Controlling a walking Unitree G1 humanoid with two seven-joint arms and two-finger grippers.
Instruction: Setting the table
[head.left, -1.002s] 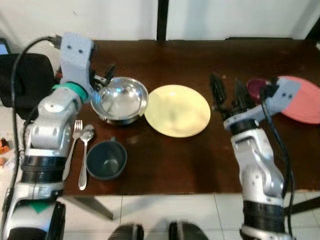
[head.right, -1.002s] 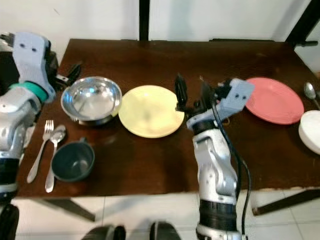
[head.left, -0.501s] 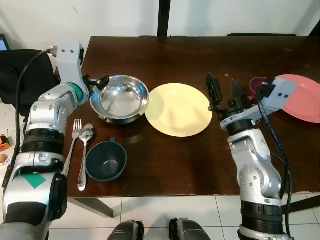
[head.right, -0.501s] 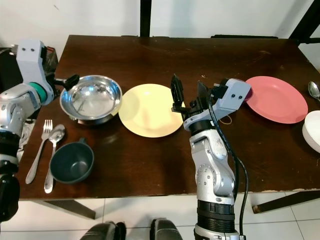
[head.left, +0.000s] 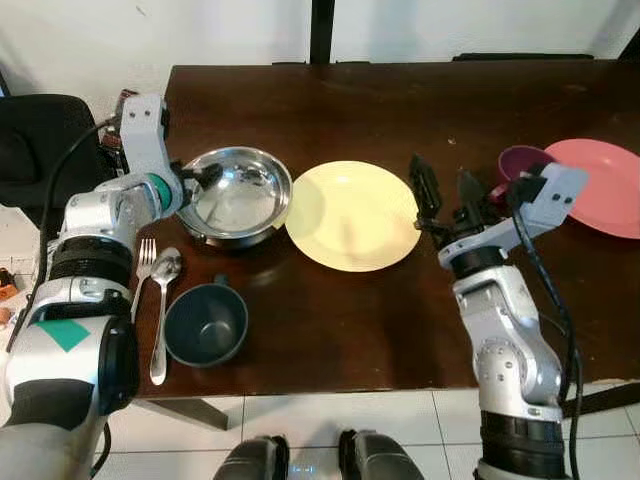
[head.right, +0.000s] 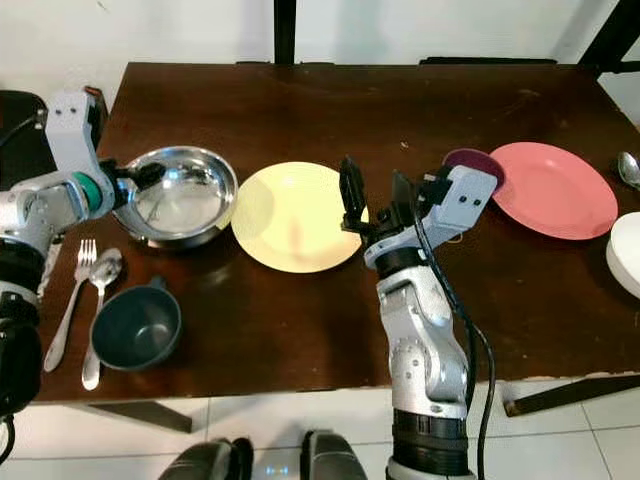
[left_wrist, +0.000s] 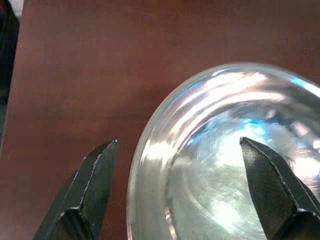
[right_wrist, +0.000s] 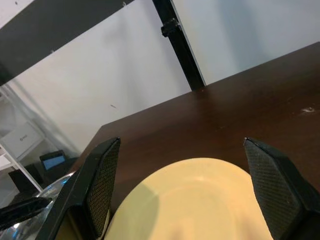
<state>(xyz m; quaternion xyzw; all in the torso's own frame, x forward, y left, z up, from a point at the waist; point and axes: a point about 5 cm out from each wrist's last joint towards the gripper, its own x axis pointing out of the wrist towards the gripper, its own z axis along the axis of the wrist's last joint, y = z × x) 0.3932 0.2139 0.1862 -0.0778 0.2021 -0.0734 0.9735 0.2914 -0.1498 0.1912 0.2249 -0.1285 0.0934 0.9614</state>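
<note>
Our left gripper (left_wrist: 175, 195) straddles the steel bowl's (head.left: 236, 195) rim, fingers spread. Our right gripper (head.left: 447, 195) hovers spread beside the yellow plate (head.left: 352, 215); its wrist view catches the wall (right_wrist: 125, 60) behind.

Left gripper (head.left: 205, 176) brought down and in from behind the steel bowl (head.left: 238, 194) to its left rim, fingers now set astride that rim, right gripper (head.left: 441, 195) still beside the yellow plate's (head.left: 352, 215) right edge, fingers kept apart.
</note>
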